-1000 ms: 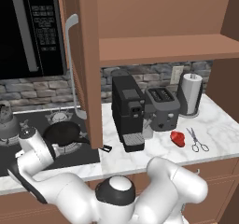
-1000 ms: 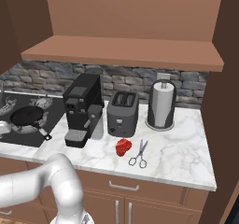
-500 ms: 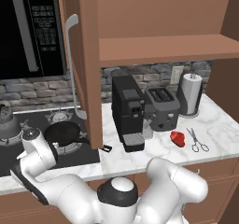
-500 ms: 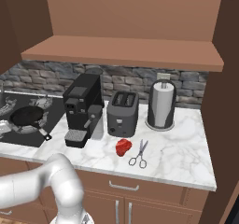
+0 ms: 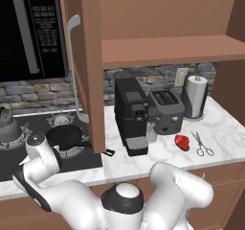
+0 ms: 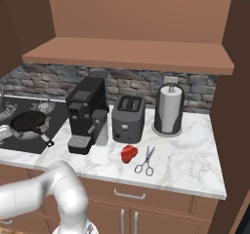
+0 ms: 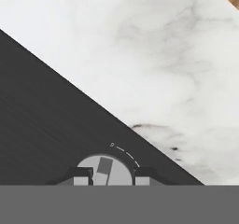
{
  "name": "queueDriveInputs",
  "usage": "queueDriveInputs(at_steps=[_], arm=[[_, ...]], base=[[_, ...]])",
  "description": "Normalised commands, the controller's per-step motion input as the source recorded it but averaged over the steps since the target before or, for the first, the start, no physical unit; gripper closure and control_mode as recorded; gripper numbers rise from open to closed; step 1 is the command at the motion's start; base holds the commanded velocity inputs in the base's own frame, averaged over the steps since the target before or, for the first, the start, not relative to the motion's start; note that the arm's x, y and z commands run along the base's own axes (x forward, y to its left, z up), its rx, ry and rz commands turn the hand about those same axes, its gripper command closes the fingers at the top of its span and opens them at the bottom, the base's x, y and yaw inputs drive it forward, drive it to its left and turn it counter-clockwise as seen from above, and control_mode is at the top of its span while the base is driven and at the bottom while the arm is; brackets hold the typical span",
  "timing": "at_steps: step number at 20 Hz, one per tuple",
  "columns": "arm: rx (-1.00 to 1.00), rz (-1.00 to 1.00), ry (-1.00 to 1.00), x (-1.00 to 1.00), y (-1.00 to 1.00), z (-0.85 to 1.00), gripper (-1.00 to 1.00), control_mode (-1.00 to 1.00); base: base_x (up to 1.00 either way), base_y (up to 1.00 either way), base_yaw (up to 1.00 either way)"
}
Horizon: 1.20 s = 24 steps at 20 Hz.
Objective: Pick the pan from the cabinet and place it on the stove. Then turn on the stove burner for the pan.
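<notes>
The black pan (image 5: 64, 134) (image 6: 27, 122) rests on the stove (image 5: 14, 159) (image 6: 29, 143), over the stove burner, whose grate (image 5: 72, 151) pokes out around it, handle pointing right. Beside it the brown cabinet (image 5: 91, 56) (image 6: 127, 55) stands with its door open and its shelf bare. My arm bends down over the stove's front left edge. In the hand view my gripper (image 7: 111, 180) straddles a small silver knob (image 7: 105, 169) on the black cooktop (image 7: 46, 125), its fingertips open around it.
A silvery kettle (image 5: 7, 128) sits on the left burner under the black microwave (image 5: 28, 32). On the marble counter (image 5: 158, 157) (image 7: 140, 55) stand a coffee machine (image 5: 130, 116), toaster (image 5: 166, 110) and paper towel roll (image 5: 195, 96). A red object (image 5: 182, 142) and scissors (image 5: 203, 145) lie nearer the front.
My wrist has shifted slightly at the stove's front edge. The pan and the things on the counter have stayed where they were.
</notes>
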Motion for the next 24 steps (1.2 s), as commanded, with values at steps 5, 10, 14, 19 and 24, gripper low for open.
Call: queueDriveInputs(at_steps=[5, 10, 14, 19, 24], arm=[[-0.05, 0.16, -0.07, -0.15, 0.00, -0.38, 1.00, -1.00], [-0.08, 0.16, -0.04, -0.06, 0.03, -0.36, 1.00, -1.00], [-0.10, 0.16, -0.01, -0.05, 0.06, -0.33, 1.00, -1.00], [-0.13, 0.18, 0.00, -0.02, 0.03, -0.30, 1.00, -1.00], [-0.15, 0.21, 0.00, 0.00, 0.00, -0.33, 1.00, -1.00]], base=[[0.00, 0.00, 0.00], [0.00, 0.00, 0.00], [0.00, 0.00, 0.00], [0.00, 0.00, 0.00], [0.00, 0.00, 0.00]])
